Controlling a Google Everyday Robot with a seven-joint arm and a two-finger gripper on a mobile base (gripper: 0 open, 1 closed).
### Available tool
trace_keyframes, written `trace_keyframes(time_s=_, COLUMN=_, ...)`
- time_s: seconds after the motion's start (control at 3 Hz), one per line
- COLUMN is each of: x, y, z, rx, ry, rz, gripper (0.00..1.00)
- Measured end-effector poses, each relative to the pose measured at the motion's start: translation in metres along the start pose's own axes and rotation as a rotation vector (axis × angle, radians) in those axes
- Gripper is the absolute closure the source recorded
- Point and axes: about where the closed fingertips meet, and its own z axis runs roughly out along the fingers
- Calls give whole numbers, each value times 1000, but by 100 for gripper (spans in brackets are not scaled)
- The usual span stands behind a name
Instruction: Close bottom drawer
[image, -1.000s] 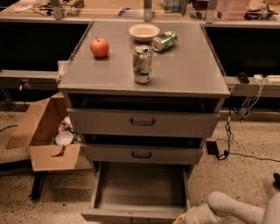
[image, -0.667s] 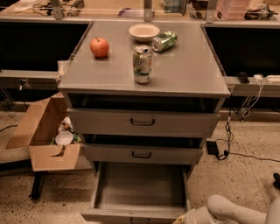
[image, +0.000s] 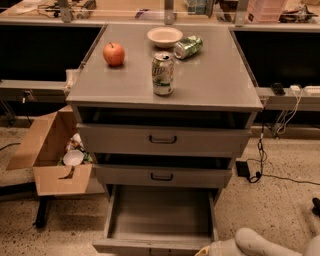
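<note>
The grey cabinet's bottom drawer (image: 160, 215) is pulled far out, showing its wide, shallow, empty grey tray. Its slim front panel (image: 145, 247) lies at the lower edge of the view. My gripper (image: 204, 250) is at the bottom edge, right by the front right corner of that drawer, with the white arm (image: 255, 242) trailing off to the right. The gripper is mostly cut off by the frame. The middle drawer (image: 162, 176) and the top drawer (image: 162, 139) each stand slightly out.
On the cabinet top (image: 220, 80) stand a red apple (image: 114, 54), an upright soda can (image: 163, 74), a white bowl (image: 165, 36) and a can lying on its side (image: 188, 46). An open cardboard box (image: 52, 152) sits at the left. Cables and a power brick (image: 243, 167) lie at the right.
My arm has shifted slightly lower at the bottom edge. The bottom drawer has not visibly moved.
</note>
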Motion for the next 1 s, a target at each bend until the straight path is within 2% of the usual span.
trace_keyframes(time_s=0.33, x=4, y=-5, z=5, rx=26, ry=-6, rz=-30, gripper=100)
trace_keyframes(time_s=1.0, x=5, y=-9, z=8, rx=62, ry=-16, rz=-39, gripper=100)
